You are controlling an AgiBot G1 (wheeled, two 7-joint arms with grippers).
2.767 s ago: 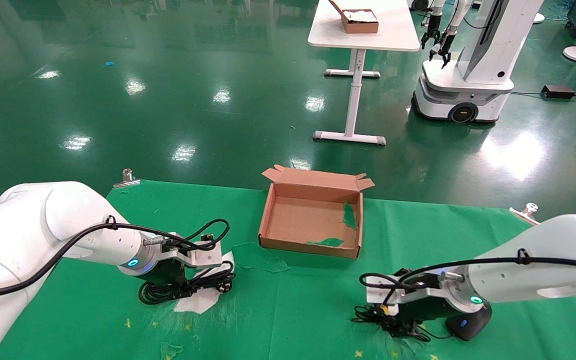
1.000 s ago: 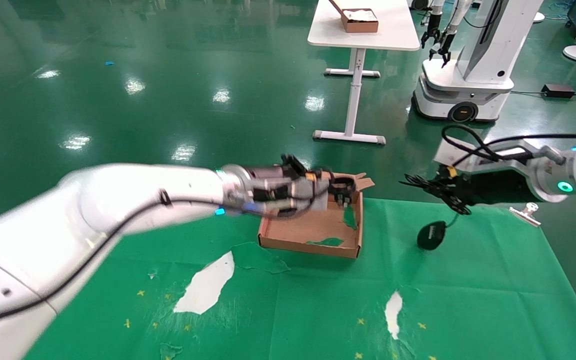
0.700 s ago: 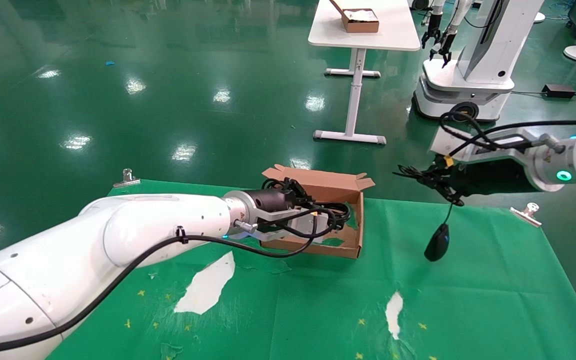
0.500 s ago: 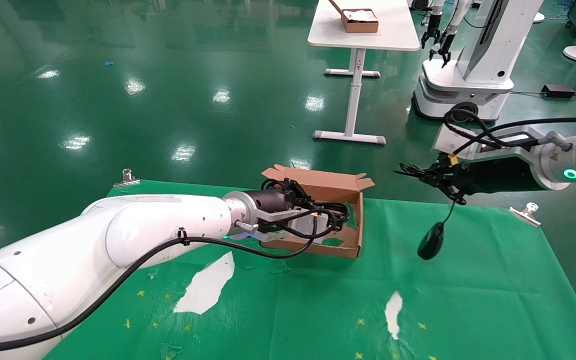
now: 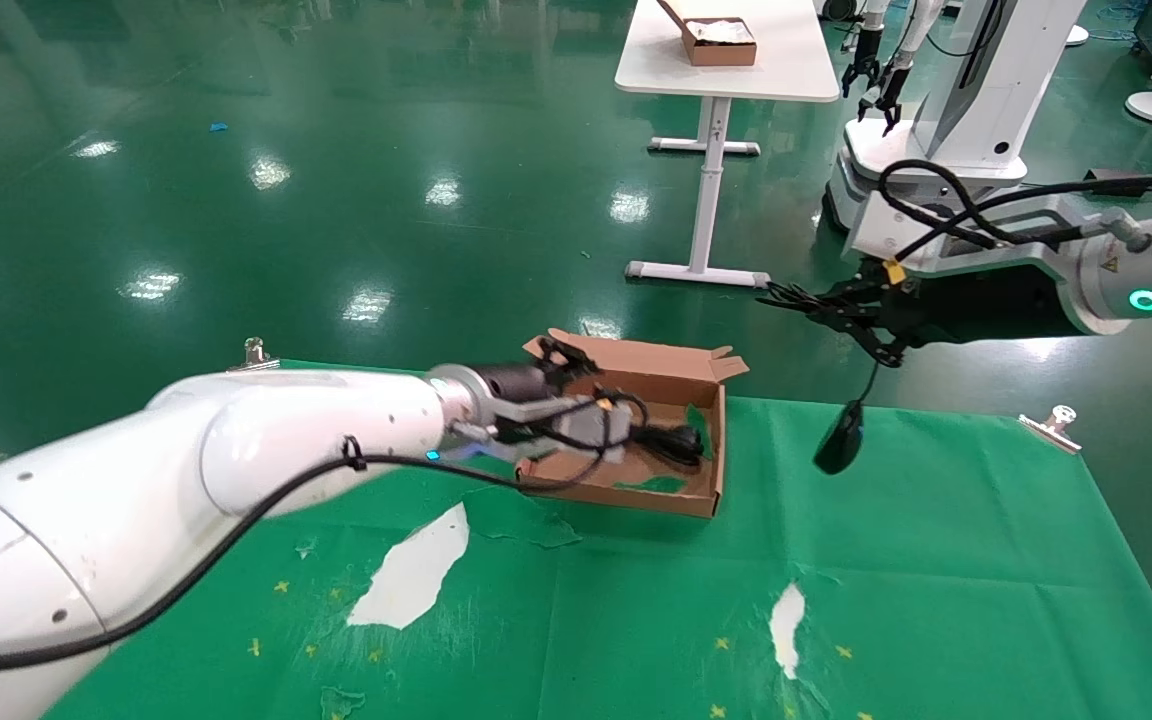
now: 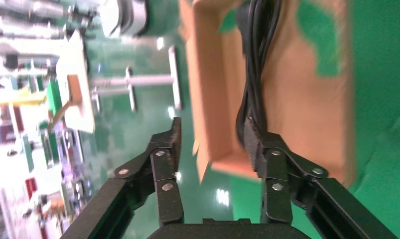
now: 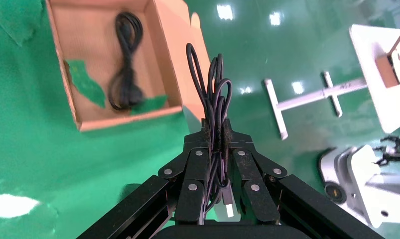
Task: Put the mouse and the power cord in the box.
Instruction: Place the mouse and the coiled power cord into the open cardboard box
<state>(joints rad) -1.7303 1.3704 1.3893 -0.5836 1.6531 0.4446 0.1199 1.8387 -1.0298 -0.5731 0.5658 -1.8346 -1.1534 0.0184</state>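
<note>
The left tool (image 5: 591, 420) reaches over the near-left edge of the box (image 5: 561, 485), its fingers (image 6: 169, 149) partly open in the left wrist view, one pad against the power cord (image 5: 671, 440) without pinching it; the power cord lies inside the box, its loops stretched along the cardboard floor beside a green scrap (image 7: 85, 82), as the right wrist view shows; the box sits open on the green-covered desk (image 5: 936, 560), small flaps up along its far side. The right tool (image 5: 851, 315) hangs in the air beyond the box's right side, above the desk's far edge, its fingers pressed together on the bundled mouse cable (image 7: 215, 94), whose loops stick up past the fingertips; the mouse (image 5: 838, 448) dangles below that bundle on its thin lead, clear of the cloth and well to the right of the box. White patches (image 5: 411, 575) show where the green cover is torn near the front of the desk; a metal clip (image 5: 1054, 422) holds the cover at its far right corner. Behind, on the glossy green floor, stand a white table (image 5: 726, 60) and another robot (image 5: 946, 150).
</note>
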